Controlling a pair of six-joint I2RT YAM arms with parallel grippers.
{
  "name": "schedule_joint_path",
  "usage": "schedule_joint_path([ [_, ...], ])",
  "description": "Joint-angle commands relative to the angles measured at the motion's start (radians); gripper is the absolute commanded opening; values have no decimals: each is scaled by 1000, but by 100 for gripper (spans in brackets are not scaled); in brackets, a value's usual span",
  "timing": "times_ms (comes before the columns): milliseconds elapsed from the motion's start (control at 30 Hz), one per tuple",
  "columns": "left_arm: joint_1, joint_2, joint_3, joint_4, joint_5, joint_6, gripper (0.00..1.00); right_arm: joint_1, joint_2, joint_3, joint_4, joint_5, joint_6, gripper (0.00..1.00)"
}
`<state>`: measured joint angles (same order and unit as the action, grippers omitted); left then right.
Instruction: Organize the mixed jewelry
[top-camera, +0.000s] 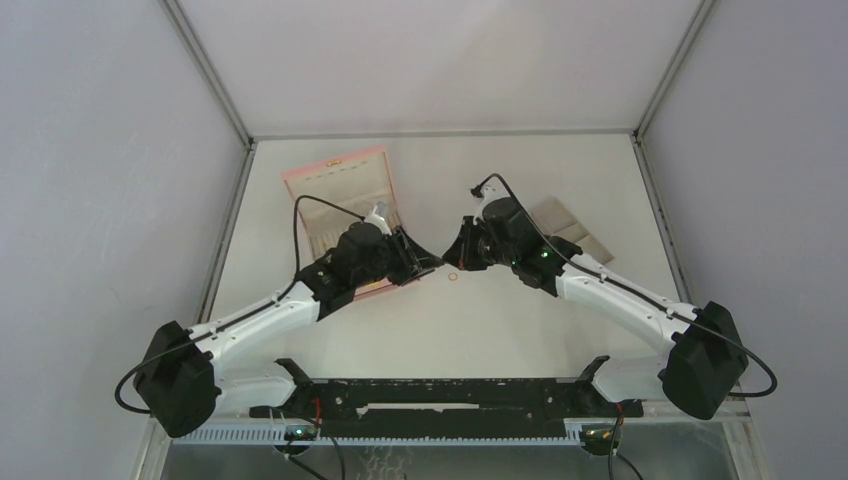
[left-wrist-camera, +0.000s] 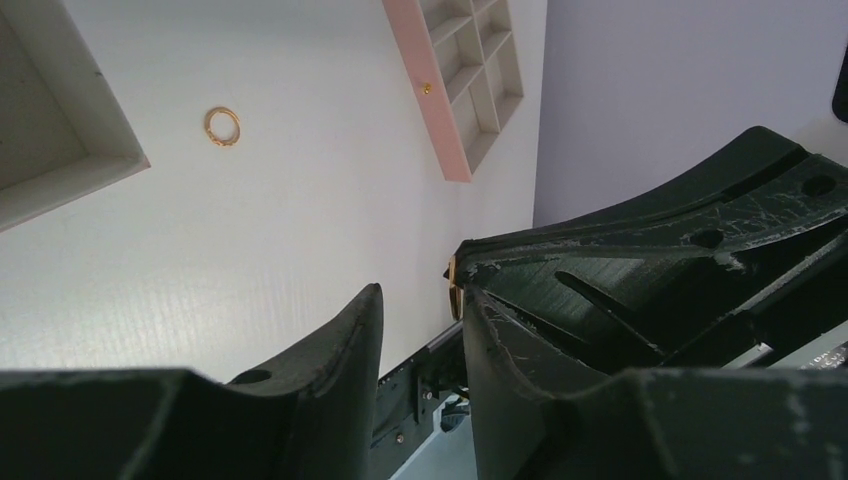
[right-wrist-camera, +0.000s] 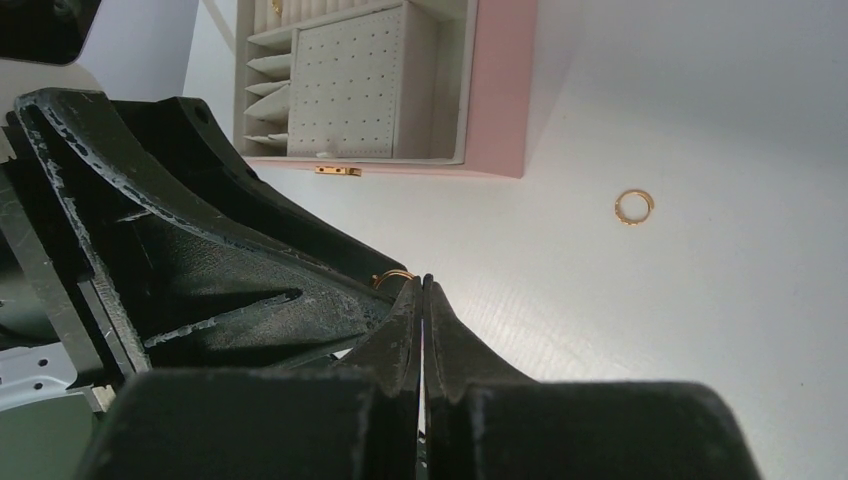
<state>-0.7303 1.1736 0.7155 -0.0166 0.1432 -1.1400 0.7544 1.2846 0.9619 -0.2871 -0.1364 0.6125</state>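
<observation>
My right gripper (top-camera: 449, 256) (right-wrist-camera: 424, 280) is shut, and a thin orange-copper ring (right-wrist-camera: 395, 276) sticks out at its tips. In the left wrist view this ring (left-wrist-camera: 453, 286) is edge-on, pressed between the right gripper's tip and the tip of my left gripper's right finger (left-wrist-camera: 520, 350). My left gripper (top-camera: 425, 262) (left-wrist-camera: 420, 287) is open, tip to tip with the right one above the table. A second ring (top-camera: 453, 276) (left-wrist-camera: 222, 126) (right-wrist-camera: 634, 206) lies flat on the white table just below both tips. Another ring is visible in the ring slots of the pink box.
The open pink quilted box (top-camera: 345, 170) (right-wrist-camera: 500, 90) (left-wrist-camera: 436, 90) with cream compartments lies behind the left gripper. The beige compartmented tray (top-camera: 585, 240) (left-wrist-camera: 70, 170) lies behind the right arm. Grey walls surround the table.
</observation>
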Motion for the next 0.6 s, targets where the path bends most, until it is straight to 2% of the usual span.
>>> schedule_joint_path([
  [0, 5, -3, -10, 80, 22, -25, 39, 15, -16, 3, 49, -20, 11, 0],
  [233, 14, -50, -50, 115, -14, -55, 34, 18, -14, 3, 40, -19, 2, 0],
  [567, 28, -62, -74, 149, 8, -67, 17, 26, -4, 3, 45, -29, 1, 0],
])
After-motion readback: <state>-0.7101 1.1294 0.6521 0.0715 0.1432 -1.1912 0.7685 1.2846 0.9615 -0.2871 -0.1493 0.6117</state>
